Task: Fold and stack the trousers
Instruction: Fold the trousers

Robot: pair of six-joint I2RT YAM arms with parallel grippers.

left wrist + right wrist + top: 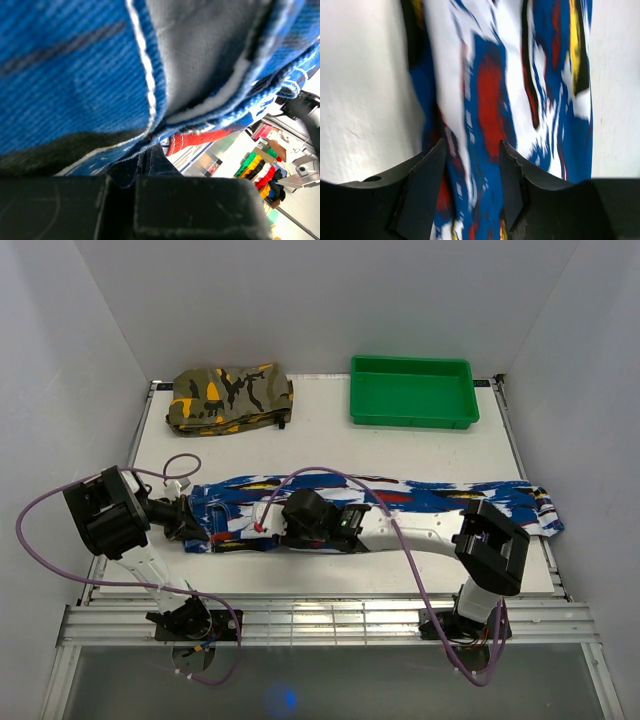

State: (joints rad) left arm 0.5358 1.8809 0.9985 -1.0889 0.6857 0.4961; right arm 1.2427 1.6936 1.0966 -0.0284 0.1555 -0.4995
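Trousers (pixel 430 498) lie flat overhead; wrist views show left claw (pixel 122 182) clenched on them, right claw (pixel 472 155) parted above.

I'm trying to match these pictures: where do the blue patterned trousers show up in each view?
Top external: trousers stretched left to right across the table's middle.
Left wrist: trousers fill the upper frame, close up.
Right wrist: a band down the centre.
Shared landmark: red streaks in the blue print.
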